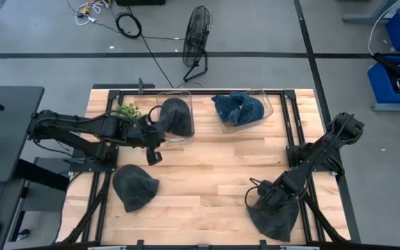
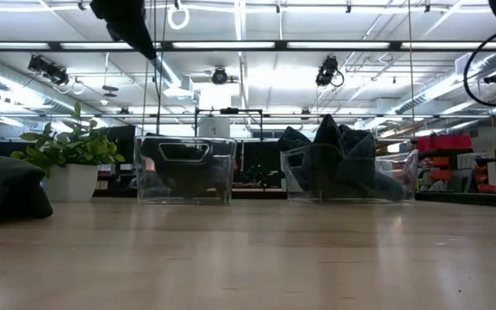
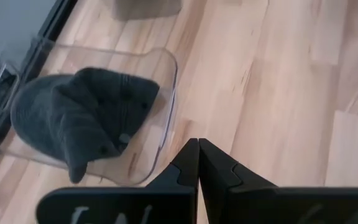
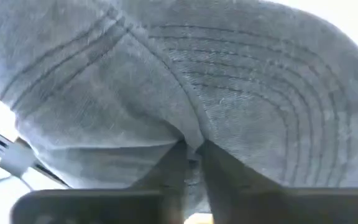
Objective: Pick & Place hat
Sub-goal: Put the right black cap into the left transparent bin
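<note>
A dark grey hat point(image 1: 134, 187) lies flat on the table's near left part; it also shows in the low view as the hat point(image 2: 3, 189) at left. Another grey hat point(image 1: 176, 117) sits inside the left clear bin point(image 3: 166, 74), and blue hats point(image 1: 238, 110) fill the right clear bin point(image 2: 407, 176). My left gripper point(image 3: 199, 146) hovers shut between the left bin and the loose hat, touching nothing. My right gripper point(image 4: 192, 149) is at the near right edge, shut on a third grey hat point(image 1: 273, 221). My right gripper pinches the grey hat between its two fingers at a seam in the cloth point(image 4: 194, 132), where rows of curved stitching meet. The hat spreads wide beyond the fingertips and fills the wrist view. I cannot tell whether it rests on the table or is lifted clear.
A potted plant point(image 1: 127, 110) stands at the far left, beside the left bin. Bare wood point(image 1: 214, 173) lies open in the table's middle. A black frame point(image 1: 200, 92) runs along the table's edges. A floor fan point(image 1: 196, 38) stands beyond the far edge.
</note>
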### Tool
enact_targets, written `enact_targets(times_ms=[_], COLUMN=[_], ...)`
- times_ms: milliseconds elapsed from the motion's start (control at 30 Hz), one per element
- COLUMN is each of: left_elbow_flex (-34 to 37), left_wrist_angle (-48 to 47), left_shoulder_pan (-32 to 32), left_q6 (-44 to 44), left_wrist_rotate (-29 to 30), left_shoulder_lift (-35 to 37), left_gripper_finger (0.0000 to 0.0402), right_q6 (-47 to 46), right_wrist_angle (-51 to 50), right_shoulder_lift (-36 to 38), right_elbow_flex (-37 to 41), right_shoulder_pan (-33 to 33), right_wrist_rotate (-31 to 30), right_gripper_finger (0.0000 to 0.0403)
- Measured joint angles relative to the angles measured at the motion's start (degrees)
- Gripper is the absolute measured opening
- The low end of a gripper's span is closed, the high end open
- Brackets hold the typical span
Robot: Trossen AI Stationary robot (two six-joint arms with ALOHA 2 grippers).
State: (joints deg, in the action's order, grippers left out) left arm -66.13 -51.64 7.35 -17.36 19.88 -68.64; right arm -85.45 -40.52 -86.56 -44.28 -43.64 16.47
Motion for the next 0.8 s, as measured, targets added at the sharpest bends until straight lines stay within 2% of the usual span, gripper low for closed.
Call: enact_targets(times_ms=[100, 300, 367, 633, 700, 800], left_elbow_flex=[0.0, 0.0, 0.0, 0.0, 0.0, 0.0], left_wrist_angle=[1.73, 6.23, 7.07, 9.13, 9.11, 10.23], left_shoulder_pan=[0.0, 0.02, -0.03, -0.17, -0.15, -0.15], left_q6=[2.69, 7.47, 8.35, 9.84, 12.31, 15.47], left_wrist_rotate=[0.01, 0.02, 0.0, -0.98, -2.84, -3.41], left_shoulder_lift=[0.0, 0.0, 0.0, 0.01, 0.0, 0.0], left_gripper_finger=[0.0009, 0.0009, 0.0009, 0.0009, 0.0009, 0.001], right_q6=[4.93, 8.84, 11.32, 33.43, 38.28, 44.64], right_wrist_angle=[-0.57, -1.61, -2.78, -7.64, -6.72, -2.36], right_shoulder_lift=[-0.12, -0.35, -0.35, -0.33, -0.33, -0.37], right_elbow_flex=[-0.88, -7.11, -10.48, -21.6, -22.76, -23.34], right_shoulder_pan=[0.29, 1.45, 2.66, 12.43, 15.89, 21.55], right_wrist_rotate=[-0.25, -6.05, -9.85, -31.3, -33.54, -33.68], right_gripper_finger=[0.001, 0.0004, 0.0004, 0.0001, 0.0001, 0.0001])
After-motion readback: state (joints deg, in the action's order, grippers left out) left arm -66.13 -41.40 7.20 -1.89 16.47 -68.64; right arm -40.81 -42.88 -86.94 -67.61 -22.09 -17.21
